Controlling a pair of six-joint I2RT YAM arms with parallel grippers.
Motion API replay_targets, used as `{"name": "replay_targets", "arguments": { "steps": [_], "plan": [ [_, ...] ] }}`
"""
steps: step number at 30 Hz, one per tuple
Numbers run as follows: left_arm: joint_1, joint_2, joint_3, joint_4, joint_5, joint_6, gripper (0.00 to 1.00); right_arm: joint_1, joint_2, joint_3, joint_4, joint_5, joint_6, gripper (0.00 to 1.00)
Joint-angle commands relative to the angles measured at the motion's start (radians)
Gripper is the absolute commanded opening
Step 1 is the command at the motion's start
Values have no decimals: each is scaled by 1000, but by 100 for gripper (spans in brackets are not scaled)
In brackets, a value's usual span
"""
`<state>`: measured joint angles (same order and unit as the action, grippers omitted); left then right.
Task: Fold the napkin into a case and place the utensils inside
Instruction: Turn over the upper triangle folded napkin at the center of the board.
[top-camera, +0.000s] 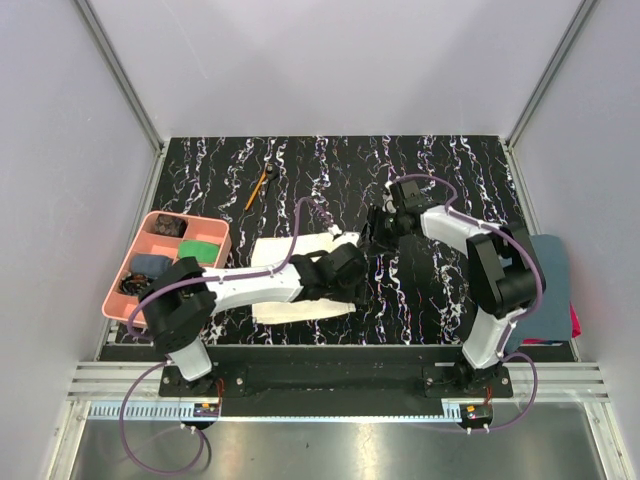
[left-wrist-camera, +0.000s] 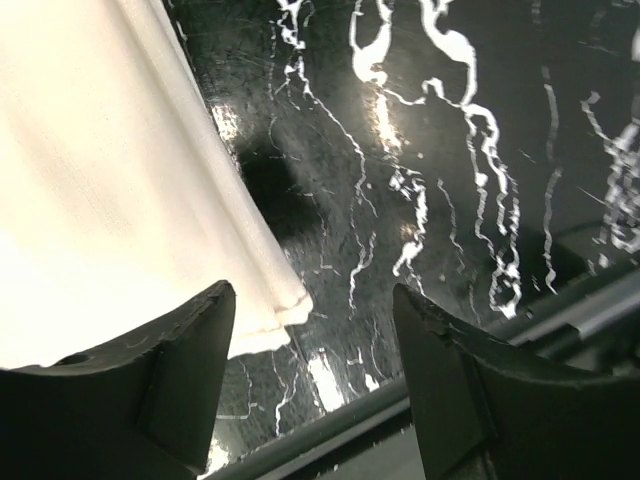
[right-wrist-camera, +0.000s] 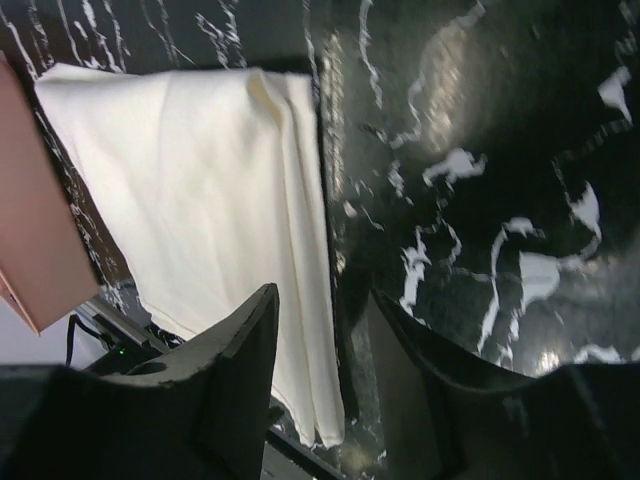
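1. Arms: two, the left arm (top-camera: 250, 288) and the right arm (top-camera: 500, 270).
2. Grippers: two, the left gripper (left-wrist-camera: 315, 300) and the right gripper (right-wrist-camera: 325, 300); each has two fingers.
3. Napkin (right-wrist-camera: 200, 200): one, of cream cloth.
4. Utensils: two, lying close together, one orange-handled stick (top-camera: 256, 192) and one black spoon (top-camera: 272, 173).
5. Tray (top-camera: 222, 232): one, pink. Four small things can be counted inside: one green thing (top-camera: 198, 250), one blue-grey thing (top-camera: 150, 265) and two dark things (top-camera: 168, 225).
6. Towel (top-camera: 552, 280): one, dark blue-grey, with one red thing (top-camera: 575, 322) showing at its edge.
7. Table (top-camera: 430, 180): one, black with white veins.
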<state>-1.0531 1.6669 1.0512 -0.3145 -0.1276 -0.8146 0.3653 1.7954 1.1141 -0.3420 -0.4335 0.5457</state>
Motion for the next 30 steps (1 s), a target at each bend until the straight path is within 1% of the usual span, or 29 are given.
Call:
{"name": "replay_targets", "arguments": {
  "steps": [1,6,7,9,10,11,13,14,15,18,19,22,27,30],
  "plan": [
    [-30,39,76,-29,-116,-46,65,1,88,108,58,-89,-21,44],
    [-31,28,67,-66,-145,-75,61,0,165,171,84,-117,-17,24],
    [-31,22,61,-67,-150,-80,60,0,186,177,93,-131,-15,17],
    [-31,14,53,-67,-147,-87,59,0,215,191,112,-152,-6,12],
    [-31,10,50,-70,-148,-95,57,0,225,196,116,-155,-4,8],
    [-30,-1,32,-74,-155,-121,54,0,232,205,116,-154,-4,6],
    [-28,-73,-6,-45,-167,-127,53,-5,246,208,120,-151,0,2],
    [-21,-105,-49,-3,-164,-127,51,-5,248,208,126,-151,-1,0],
    [-16,-154,-68,15,-159,-129,51,-6,257,208,127,-151,-3,0],
    [19,-214,-111,51,-121,-146,51,-6,277,217,130,-157,-10,0],
    [28,-217,-115,55,-91,-146,51,-6,280,217,136,-162,-10,0],
    [45,-216,-112,61,-61,-149,53,-6,282,213,143,-159,-10,0],
    [61,-196,-102,58,-44,-162,54,-8,271,214,144,-149,-12,0],
    [70,-185,-99,58,-41,-169,53,-8,291,230,146,-148,-9,0]
  ]
}}
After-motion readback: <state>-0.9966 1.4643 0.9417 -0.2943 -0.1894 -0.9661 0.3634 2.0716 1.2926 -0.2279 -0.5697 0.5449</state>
